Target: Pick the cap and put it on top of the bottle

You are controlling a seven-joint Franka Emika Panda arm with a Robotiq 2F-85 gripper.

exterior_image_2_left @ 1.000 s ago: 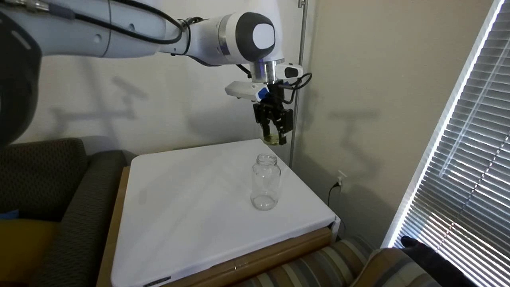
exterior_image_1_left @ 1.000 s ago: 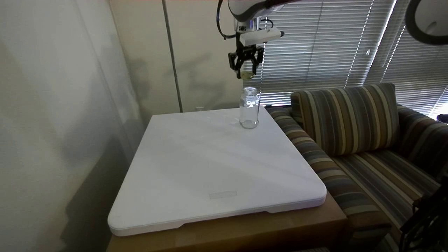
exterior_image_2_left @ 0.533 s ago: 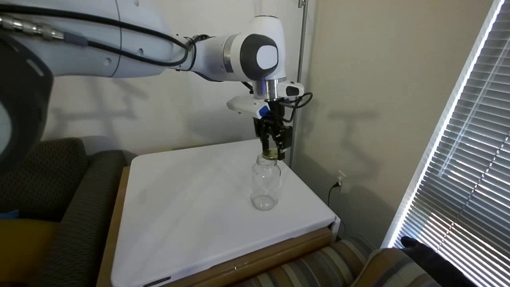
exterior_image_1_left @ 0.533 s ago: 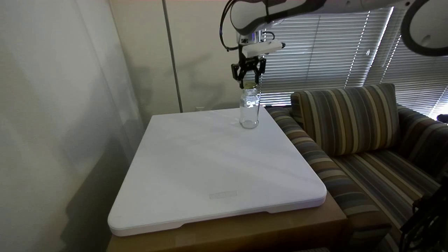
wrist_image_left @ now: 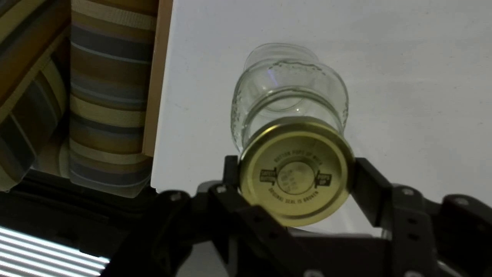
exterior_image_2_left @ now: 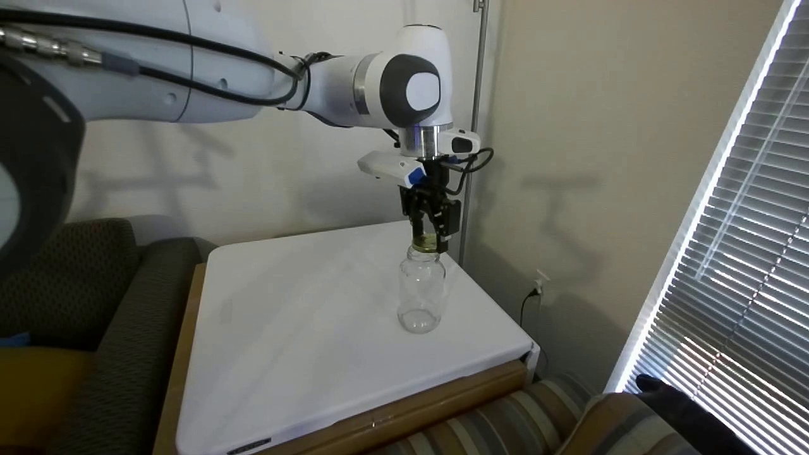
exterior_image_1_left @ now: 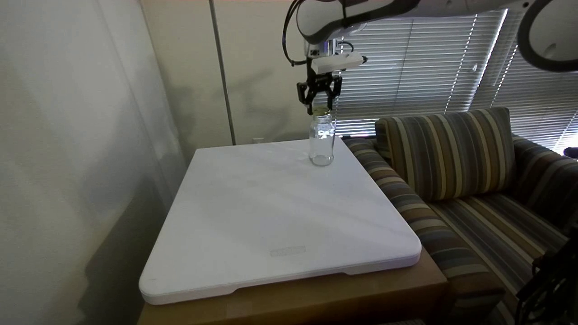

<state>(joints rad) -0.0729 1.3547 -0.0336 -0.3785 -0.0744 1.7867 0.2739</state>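
The tool (wrist_image_left: 296,174), fingers (wrist_image_left: 371,190) apart, pinches the gold jar lid (exterior_image_2_left: 425,243) by its sides, printed face up. Under the tool, the glass jar (exterior_image_2_left: 421,294) stands straight up on the worktop (exterior_image_2_left: 297,328); I can't tell if lid and jar touch.

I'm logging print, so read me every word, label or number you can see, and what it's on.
"BUTTON POPS UP WHEN", on the gold cap
"ORIGINAL SEAL IS BROKEN", on the same cap
Cap's side boxes and centre print: too blurred to read.
Dark label on the edge of the white table: too small to read.
Faint rectangle on the table: unreadable.
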